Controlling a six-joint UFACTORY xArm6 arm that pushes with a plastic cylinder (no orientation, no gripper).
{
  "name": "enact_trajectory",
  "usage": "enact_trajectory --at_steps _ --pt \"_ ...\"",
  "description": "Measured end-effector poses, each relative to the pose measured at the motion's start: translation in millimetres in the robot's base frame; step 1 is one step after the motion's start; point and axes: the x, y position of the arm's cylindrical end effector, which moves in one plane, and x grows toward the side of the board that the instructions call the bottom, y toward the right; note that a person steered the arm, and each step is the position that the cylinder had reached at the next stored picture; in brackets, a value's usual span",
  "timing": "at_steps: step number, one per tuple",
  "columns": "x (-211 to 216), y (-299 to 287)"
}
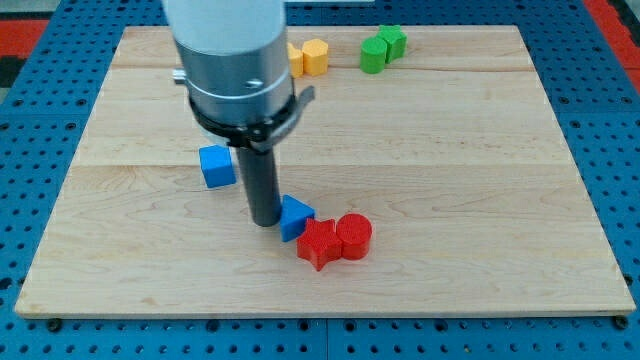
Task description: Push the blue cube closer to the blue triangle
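The blue cube [216,165] sits on the wooden board left of centre. The blue triangle [294,216] lies below and to its right, touching a red star-shaped block [319,243]. My tip [265,221] stands on the board right against the blue triangle's left side, below and to the right of the blue cube, with a gap between rod and cube.
A red cylinder [354,236] touches the red star's right side. Two yellow blocks [309,57] sit at the view's top, partly hidden by the arm. Two green blocks [383,48] sit to their right. The board's edge [320,312] runs along the view's bottom.
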Motion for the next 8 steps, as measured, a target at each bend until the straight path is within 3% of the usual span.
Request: enact_trajectory --at_steps 2,3,4,5,7,8 --pt "-16 -113" --pt "-81 -125" --pt "-101 -84" --pt "-74 -56" --pt "-59 -139" --pt "-50 -99"
